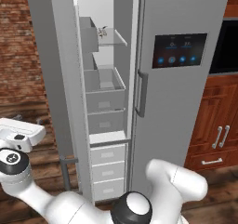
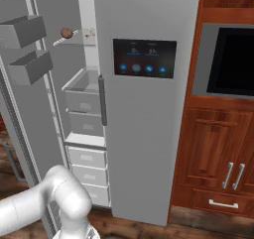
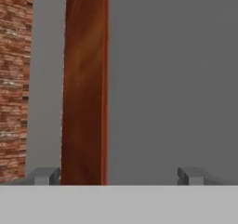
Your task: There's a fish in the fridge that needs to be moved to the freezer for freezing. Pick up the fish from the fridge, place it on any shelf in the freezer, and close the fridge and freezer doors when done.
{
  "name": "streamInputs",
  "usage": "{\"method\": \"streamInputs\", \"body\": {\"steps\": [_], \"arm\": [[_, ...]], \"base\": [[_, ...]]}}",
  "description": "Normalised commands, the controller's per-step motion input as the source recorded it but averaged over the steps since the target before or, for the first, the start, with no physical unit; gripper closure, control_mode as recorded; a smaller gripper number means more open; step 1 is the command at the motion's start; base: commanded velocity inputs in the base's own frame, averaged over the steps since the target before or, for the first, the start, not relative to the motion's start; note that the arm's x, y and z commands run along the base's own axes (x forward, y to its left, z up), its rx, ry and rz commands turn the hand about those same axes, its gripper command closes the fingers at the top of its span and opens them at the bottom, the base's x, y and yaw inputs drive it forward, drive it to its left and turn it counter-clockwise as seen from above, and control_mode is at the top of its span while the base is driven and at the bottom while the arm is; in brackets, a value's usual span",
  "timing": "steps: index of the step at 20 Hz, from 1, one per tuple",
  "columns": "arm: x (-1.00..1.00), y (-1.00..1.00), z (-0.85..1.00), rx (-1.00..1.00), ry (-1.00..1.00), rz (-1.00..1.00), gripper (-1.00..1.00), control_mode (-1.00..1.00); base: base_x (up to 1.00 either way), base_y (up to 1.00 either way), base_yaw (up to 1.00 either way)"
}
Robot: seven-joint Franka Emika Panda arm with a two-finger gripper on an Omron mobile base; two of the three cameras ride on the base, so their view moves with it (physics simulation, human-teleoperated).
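Roundish item, small and brown on the freezer's glass shelf [image 1: 114, 39], probably light and slippery; I'd pinch mid-body. Jaws released.

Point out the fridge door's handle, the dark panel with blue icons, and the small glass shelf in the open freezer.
fridge door's handle [image 1: 141, 94], left base view, middle of the vertical bar.
dark panel with blue icons [image 2: 144, 58], right base view, centre of the screen.
small glass shelf [image 1: 113, 38], left base view, bare glass right of the small item.
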Motion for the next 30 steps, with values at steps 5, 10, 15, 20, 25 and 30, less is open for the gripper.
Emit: {"method": "streamInputs", "body": {"steps": [5, 10, 15, 20, 25, 30], "arm": [[0.16, -0.02, -0.46, 0.07, 0.12, 0.00, -1.00, -1.00], [0.18, -0.24, -0.30, 0.06, 0.05, 0.00, -1.00, -1.00], [0.34, -0.27, -0.12, 0.01, 0.01, 0.00, -1.00, -1.00], [0.29, -0.20, -0.07, 0.00, 0.05, 0.00, -1.00, -1.00], [0.21, -0.31, -0.06, 0.00, 0.05, 0.00, -1.00, -1.00], [0.29, -0.32, -0.08, 0.00, 0.05, 0.00, -1.00, -1.00]], "base": [[0.00, 0.00, 0.00], [0.00, 0.00, 0.00], [0.00, 0.00, 0.00], [0.00, 0.00, 0.00], [0.00, 0.00, 0.00], [0.00, 0.00, 0.00]]}}
